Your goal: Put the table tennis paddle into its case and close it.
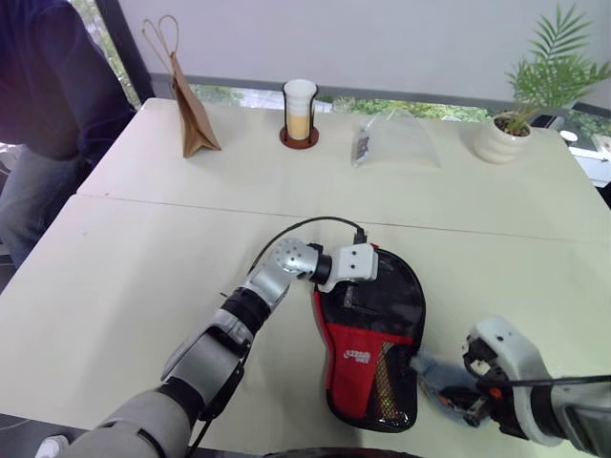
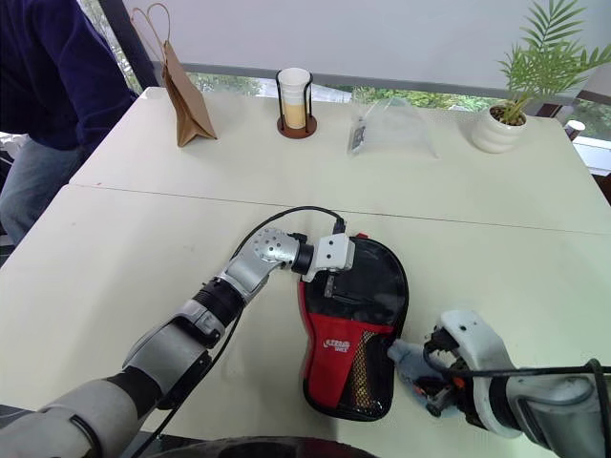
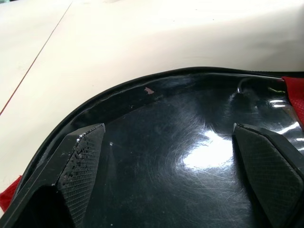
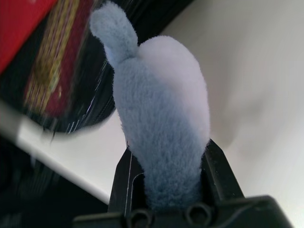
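**Fluffy blue tag pinched beside the case**

While the case (image 1: 370,348) is lying flat on the table (image 1: 143,248), the left gripper (image 3: 180,166) is spreading its fingers over it. The right gripper (image 4: 166,161) is pinching a fluffy blue tag (image 4: 159,114) beside it.

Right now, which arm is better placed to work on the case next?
Left: its tool is open and right over the case. The right tool is off to the side, shut on a blue fuzzy tab.
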Robot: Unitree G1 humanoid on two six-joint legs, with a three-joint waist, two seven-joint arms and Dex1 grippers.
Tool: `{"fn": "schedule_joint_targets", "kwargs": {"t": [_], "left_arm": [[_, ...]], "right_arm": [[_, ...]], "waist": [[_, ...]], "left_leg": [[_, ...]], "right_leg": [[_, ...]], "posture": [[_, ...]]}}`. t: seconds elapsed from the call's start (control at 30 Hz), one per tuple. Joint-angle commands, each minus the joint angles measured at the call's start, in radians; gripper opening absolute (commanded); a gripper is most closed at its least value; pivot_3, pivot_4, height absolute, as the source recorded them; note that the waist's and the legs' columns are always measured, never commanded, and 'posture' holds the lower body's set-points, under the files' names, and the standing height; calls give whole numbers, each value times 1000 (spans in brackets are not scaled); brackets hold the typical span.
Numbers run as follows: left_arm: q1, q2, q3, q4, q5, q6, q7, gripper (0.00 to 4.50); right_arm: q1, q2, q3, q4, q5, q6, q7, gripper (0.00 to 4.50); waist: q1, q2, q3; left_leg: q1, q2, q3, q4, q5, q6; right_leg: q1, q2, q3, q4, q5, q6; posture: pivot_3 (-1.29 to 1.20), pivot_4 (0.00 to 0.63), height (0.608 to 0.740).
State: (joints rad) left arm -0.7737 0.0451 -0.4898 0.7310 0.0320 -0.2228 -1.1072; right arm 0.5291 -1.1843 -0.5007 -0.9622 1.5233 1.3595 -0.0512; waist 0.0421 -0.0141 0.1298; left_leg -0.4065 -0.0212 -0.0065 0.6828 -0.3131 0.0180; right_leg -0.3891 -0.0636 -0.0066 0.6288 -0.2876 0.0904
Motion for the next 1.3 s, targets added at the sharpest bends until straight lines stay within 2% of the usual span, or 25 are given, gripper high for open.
{"fn": "schedule_joint_targets", "kwargs": {"t": [0.03, 0.37, 0.5, 0.63, 0.83, 0.9, 0.97, 1.0, 1.03, 1.07, 1.17, 1.3], "left_arm": [[32, 20, -47, 75, 90, 33, 18, 4500], [36, 26, -44, 69, 87, 41, 18, 4500], [32, 24, -42, 73, 86, 41, 21, 4500], [27, 21, -34, 79, 81, 40, 26, 4500], [25, 21, -15, 72, 64, 38, 27, 4500], [26, 22, 0, 66, 48, 37, 21, 4500], [25, 22, 21, 57, 26, 46, 9, 4500], [24, 22, 36, 46, 7, 61, -1, 4500], [23, 22, 51, 35, -9, 77, -11, 4500], [23, 26, 66, 17, -28, 96, -27, 4500], [20, 48, 105, -46, -76, 155, -71, 4500], [7, 97, 165, -171, -160, 273, -128, 4500]], "right_arm": [[44, -38, 32, -66, -72, -8, 86, 81], [210, -217, 35, -85, -356, -135, 335, 81], [263, -195, -34, -85, -475, -167, 413, 81], [112, -142, -54, 5, -485, -169, 431, 81], [-132, -154, 128, 110, -539, -186, 460, 81], [-240, -132, 203, 163, -553, -185, 457, 1115], [-329, -130, 263, 198, -576, -190, 477, 1845], [-371, -131, 282, 215, -581, -187, 486, 2382], [-408, -133, 298, 229, -586, -184, 498, 2875], [-441, -141, 308, 240, -592, -189, 522, 3098], [-516, -158, 295, 267, -594, -219, 616, 4406], [-553, -198, 236, 307, -651, -313, 774, 4462]], "waist": [[0, 0, 0], [2, -1, -1], [2, -2, -1], [-1, -1, -1], [-2, -1, 0], [-3, 0, 0], [-4, 0, 0], [-4, 1, 1], [-4, 2, 1], [-4, 3, 1], [-6, 7, 4], [-5, 14, 11]], "left_leg": [[0, 0, 0, 0, 0, 0], [0, 0, 0, 0, 0, 0], [0, 0, 0, 0, 0, 0], [0, 0, 0, 1, 0, 0], [0, 0, 0, 0, 0, 0], [0, 0, 0, 0, 0, 0], [0, 0, 0, 0, 0, 0], [-1, 0, 0, 0, 0, 0], [-1, 0, 0, 0, 0, 0], [-2, 0, 0, 0, 0, 0], [-2, 0, 0, 0, 0, 0], [-3, 0, 0, 0, 0, -1]], "right_leg": [[0, 0, 0, 0, 0, 0], [0, 0, 0, -1, 0, 0], [0, 0, 0, -1, 0, 0], [0, 0, 0, -1, 0, 1], [-1, 0, 0, -1, 0, 1], [-1, 0, 0, -1, 0, 1], [-1, -1, 0, -1, 0, 0], [-2, -1, 0, -1, 0, 1], [-3, -1, 0, 0, 0, 1], [-4, -1, 0, 0, 0, 1], [-5, 0, 0, 1, 1, 1], [-7, 0, 0, 2, 1, 1]], "posture": [[0, 150, 740], [0, 150, 740], [0, 150, 740], [0, 150, 740], [0, 150, 740], [0, 150, 740], [0, 150, 740], [0, 150, 740], [0, 150, 740], [0, 150, 740], [0, 150, 740], [0, 150, 740]]}}
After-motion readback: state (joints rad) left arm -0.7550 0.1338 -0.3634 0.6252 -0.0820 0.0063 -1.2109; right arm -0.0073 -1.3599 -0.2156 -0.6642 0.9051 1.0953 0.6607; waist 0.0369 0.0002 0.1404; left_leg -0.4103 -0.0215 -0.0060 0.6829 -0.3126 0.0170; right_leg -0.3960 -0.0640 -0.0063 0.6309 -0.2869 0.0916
